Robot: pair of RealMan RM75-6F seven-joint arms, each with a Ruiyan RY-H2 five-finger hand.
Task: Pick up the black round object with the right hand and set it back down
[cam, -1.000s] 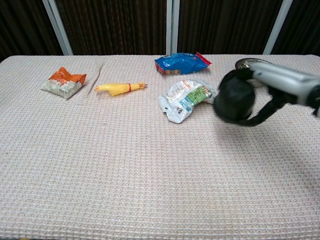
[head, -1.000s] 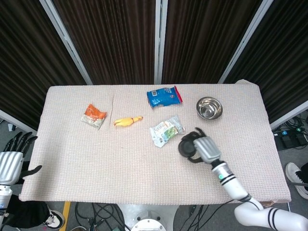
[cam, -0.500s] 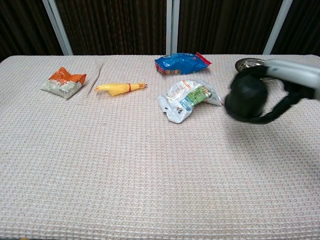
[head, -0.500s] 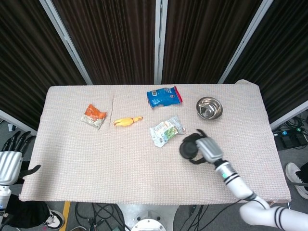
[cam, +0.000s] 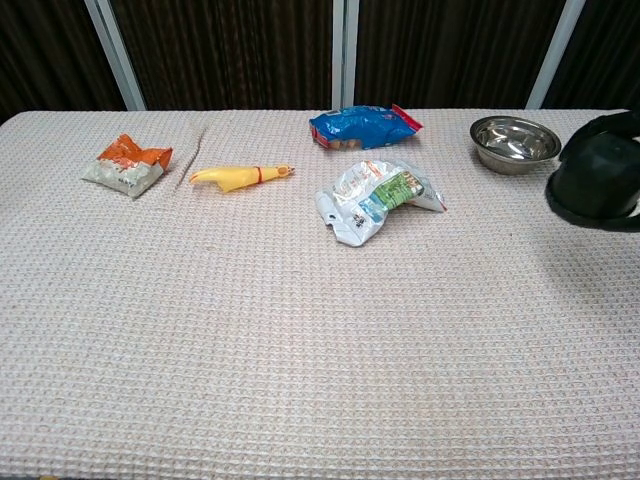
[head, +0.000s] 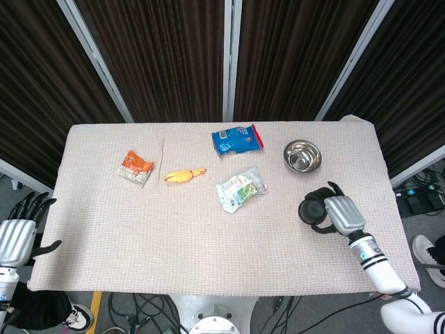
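Your right hand has its dark fingers curled around the black round object, holding it over the right part of the surface, toward the near edge. From the chest view the black round object sits at the far right of the frame, seemingly lifted off the cloth, and the hand itself is almost wholly cut off there.

Just beyond your right hand, toward the far edge, the steel bowl stands upright, apart from the hand. To the left of it, near the middle of the surface, lies the white-and-green packet, and beyond that the blue snack bag by the far edge. Further left you have the yellow rubber chicken lying flat, then the orange-and-white packet.

Your left hand hangs off the surface's left end, higher than its near corner, fingers spread and holding nothing.
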